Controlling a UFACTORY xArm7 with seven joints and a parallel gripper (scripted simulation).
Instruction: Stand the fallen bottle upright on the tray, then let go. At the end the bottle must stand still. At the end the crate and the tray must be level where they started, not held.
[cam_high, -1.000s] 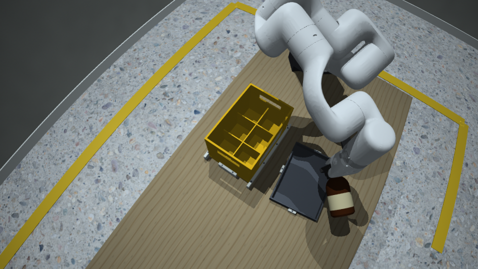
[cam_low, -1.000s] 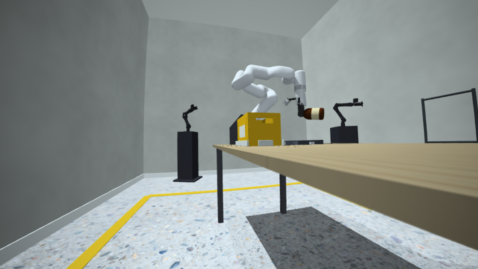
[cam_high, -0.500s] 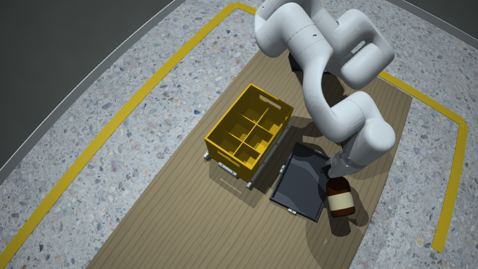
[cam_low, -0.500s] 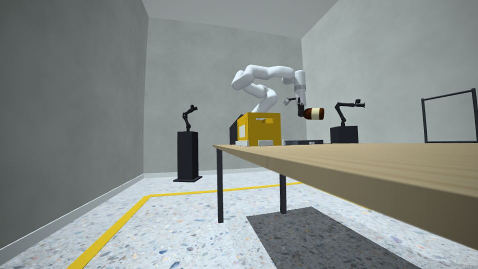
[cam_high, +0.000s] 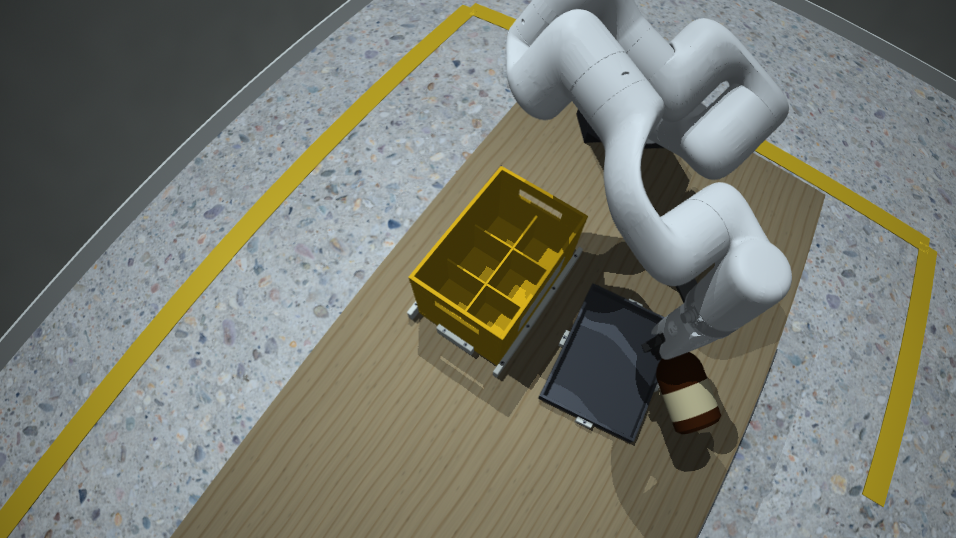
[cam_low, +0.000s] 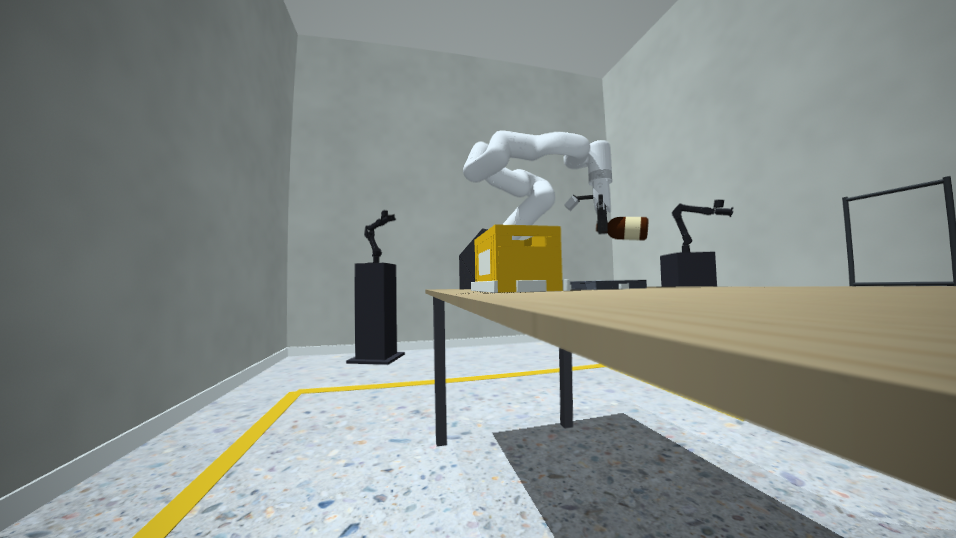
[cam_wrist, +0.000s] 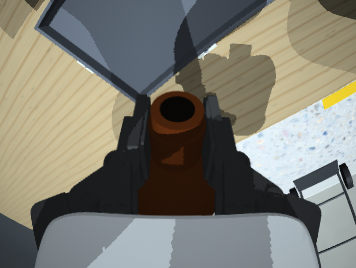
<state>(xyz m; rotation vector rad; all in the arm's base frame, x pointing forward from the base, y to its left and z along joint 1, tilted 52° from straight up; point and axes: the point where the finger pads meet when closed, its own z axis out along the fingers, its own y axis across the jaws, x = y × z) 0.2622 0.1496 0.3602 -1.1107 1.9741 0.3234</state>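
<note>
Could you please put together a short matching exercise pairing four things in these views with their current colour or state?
Things:
1. bottle
2. crate
3. tray
4. claw

States:
A. yellow, divided into compartments, nothing in them
B. shut on the brown neck
C. held lying sideways above the table
D. dark grey, flat on the table beside the crate

Pairs: 1-C, 2-A, 3-D, 4-B

Robot lab: taped floor (cam_low: 220, 455), camera stands (cam_low: 375, 294).

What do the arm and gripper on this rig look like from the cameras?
The arm is glossy white, made of fat rounded links with thin seam lines. The gripper is black, with two flat dark fingers behind a pale grey housing. No cables show.
</note>
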